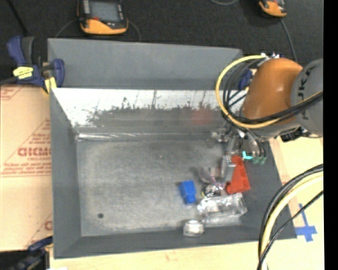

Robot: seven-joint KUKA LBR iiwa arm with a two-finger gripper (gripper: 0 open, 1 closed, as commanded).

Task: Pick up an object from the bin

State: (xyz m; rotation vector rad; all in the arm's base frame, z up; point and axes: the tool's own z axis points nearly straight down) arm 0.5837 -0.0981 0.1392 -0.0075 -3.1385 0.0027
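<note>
— At the near right of the bin (129,173), the red block (239,179) lies just beside the gripper (227,163), a clear plastic piece (222,208) and a blue block (187,192) close by
— We should come down straight on it, clear of that clutter. Is the gripper spread?
— We cannot tell, nor whether it touches the red block
</note>
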